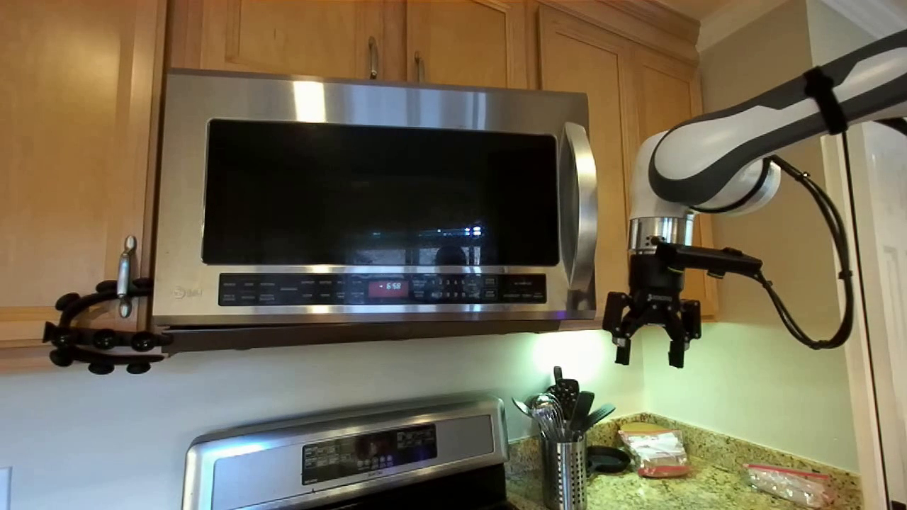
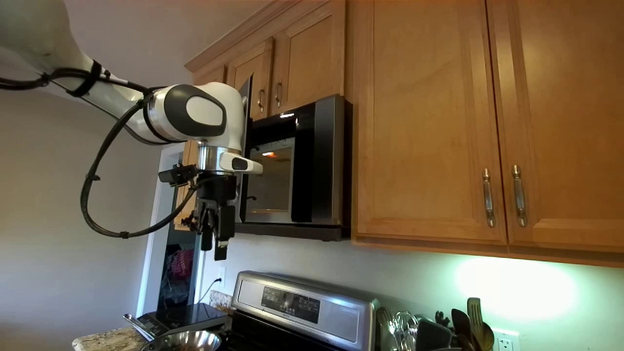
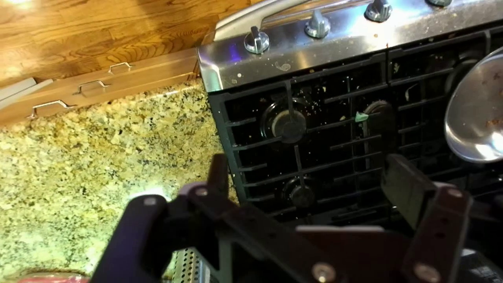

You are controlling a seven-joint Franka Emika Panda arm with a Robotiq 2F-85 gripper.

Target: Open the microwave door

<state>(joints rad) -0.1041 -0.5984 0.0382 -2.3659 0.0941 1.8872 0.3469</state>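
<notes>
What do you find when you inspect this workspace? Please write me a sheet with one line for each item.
Surface: stove with pale specks; speckled counter beside it.
Microwave door: appears ajar.
Clutter: metal pan on the stove; utensil holder and two plastic bags on the counter.
Fingers: apart, nothing between them, not touching the door handle.
Cables: black cable loops below the arm; no snag seen.
Surroundings: wooden cabinets; flexible tripod at a cabinet handle.
</notes>
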